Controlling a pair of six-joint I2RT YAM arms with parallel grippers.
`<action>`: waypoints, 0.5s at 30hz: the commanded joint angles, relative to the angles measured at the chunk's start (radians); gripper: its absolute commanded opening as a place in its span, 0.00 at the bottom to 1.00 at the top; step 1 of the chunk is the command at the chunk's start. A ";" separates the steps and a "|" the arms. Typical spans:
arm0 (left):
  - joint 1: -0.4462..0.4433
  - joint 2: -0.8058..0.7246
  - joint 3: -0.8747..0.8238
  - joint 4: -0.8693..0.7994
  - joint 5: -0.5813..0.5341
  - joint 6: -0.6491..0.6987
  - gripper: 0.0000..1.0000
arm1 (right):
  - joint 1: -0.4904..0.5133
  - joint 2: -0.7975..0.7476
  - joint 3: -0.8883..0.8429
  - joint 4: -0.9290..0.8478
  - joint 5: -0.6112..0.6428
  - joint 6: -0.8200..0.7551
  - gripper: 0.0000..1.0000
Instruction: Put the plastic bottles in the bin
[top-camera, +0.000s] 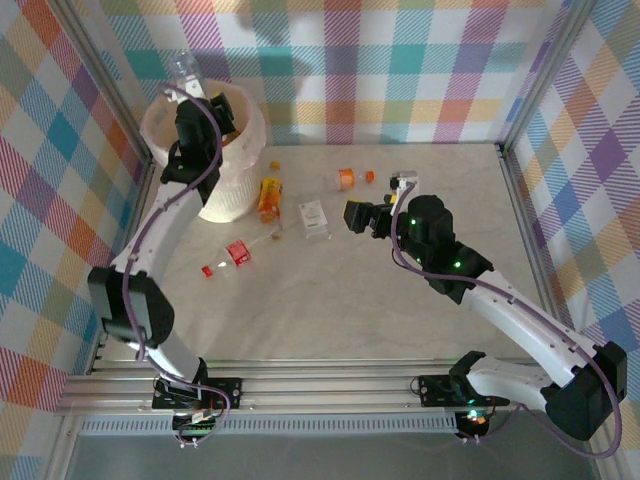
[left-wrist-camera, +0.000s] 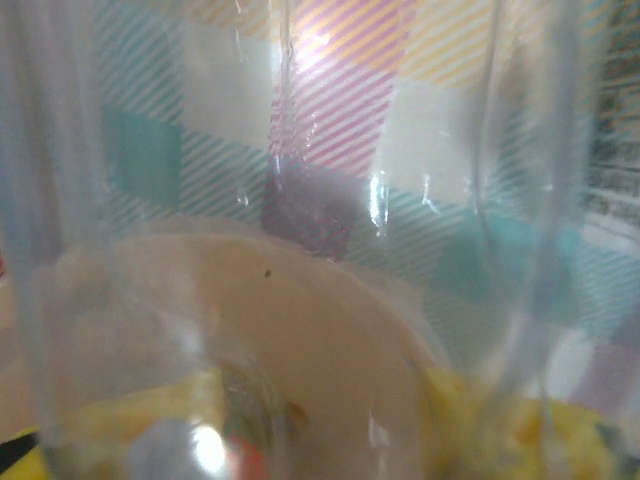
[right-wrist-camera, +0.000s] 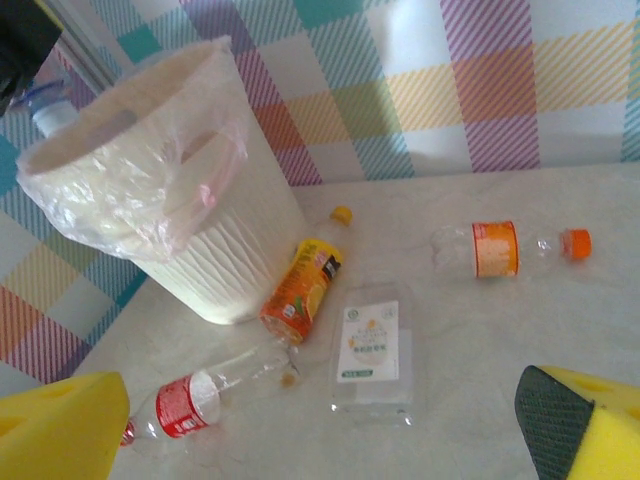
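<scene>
The cream bin (top-camera: 235, 190) (right-wrist-camera: 240, 270) with its bag liner stands at the far left. My left gripper (top-camera: 189, 93) (left-wrist-camera: 300, 450) is over its mouth, letting go of a clear bottle (top-camera: 183, 68) (left-wrist-camera: 330, 200) (right-wrist-camera: 48, 108) that points up and away. On the table lie an orange-yellow juice bottle (top-camera: 269, 197) (right-wrist-camera: 303, 288), a flat clear bottle with a white label (top-camera: 314, 218) (right-wrist-camera: 369, 345), a red-labelled bottle (top-camera: 232, 255) (right-wrist-camera: 190, 402) and an orange-labelled, orange-capped bottle (top-camera: 350, 178) (right-wrist-camera: 495, 249). My right gripper (top-camera: 362, 215) (right-wrist-camera: 322, 422) hovers open just right of the flat bottle.
A small pale object (top-camera: 403, 181) just beyond the right wrist is my own wrist camera. Checked walls and metal frame posts (top-camera: 520, 110) close in the table on three sides. Bare marble table (top-camera: 330, 300) stretches between the bottles and the arm bases.
</scene>
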 joint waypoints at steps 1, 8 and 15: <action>0.054 0.092 0.119 -0.016 0.168 0.092 0.54 | 0.002 -0.039 0.011 -0.047 0.018 -0.026 1.00; 0.092 0.284 0.379 -0.208 0.168 0.191 0.54 | 0.002 -0.074 -0.009 -0.070 0.044 -0.046 1.00; 0.098 0.426 0.536 -0.308 -0.133 0.303 0.56 | 0.002 -0.059 -0.010 -0.090 0.057 -0.034 1.00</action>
